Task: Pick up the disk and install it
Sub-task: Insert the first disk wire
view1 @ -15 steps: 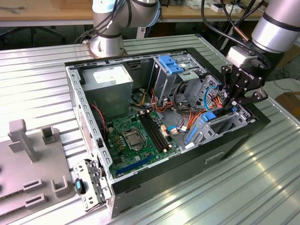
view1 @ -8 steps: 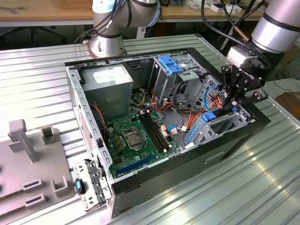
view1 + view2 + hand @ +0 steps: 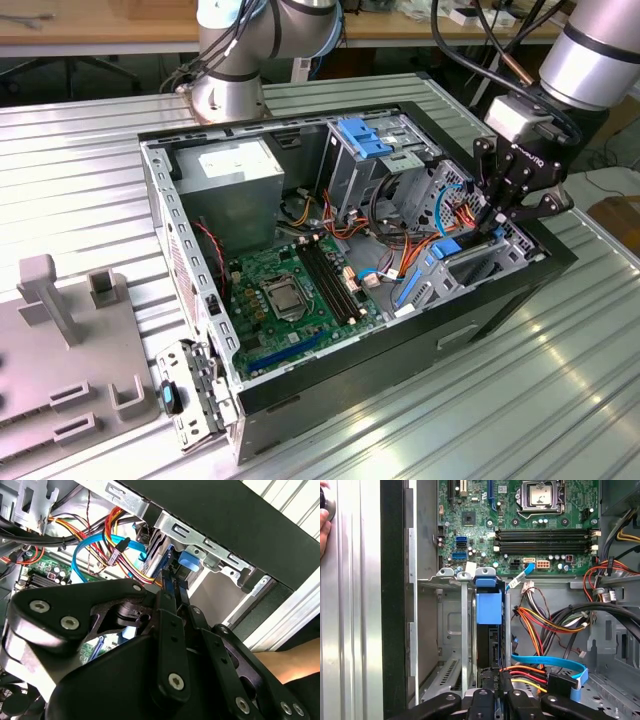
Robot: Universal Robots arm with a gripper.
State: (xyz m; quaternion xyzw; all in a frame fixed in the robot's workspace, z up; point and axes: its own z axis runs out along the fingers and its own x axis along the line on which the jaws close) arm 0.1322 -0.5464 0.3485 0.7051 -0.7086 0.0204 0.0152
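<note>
The disk (image 3: 489,611) stands on edge in the metal drive bay (image 3: 451,575) at the front corner of the open computer case, its blue bracket toward the motherboard. In the second wrist view the disk (image 3: 161,555) shows as a dark shape with a blue tab beside it. My gripper (image 3: 496,694) sits over the disk's cable end, its black fingers (image 3: 481,700) close together on the power-cable connector. In the exterior view the gripper (image 3: 503,218) hangs over the bay at the case's right end, with the disk (image 3: 447,247) below it.
Orange, red and black cable bundles (image 3: 540,622) and a blue flat cable (image 3: 555,666) lie right beside the bay. The motherboard (image 3: 290,290) fills the case floor, with a grey power-supply box (image 3: 235,170) at the back. A person's hand (image 3: 323,517) rests outside the case wall.
</note>
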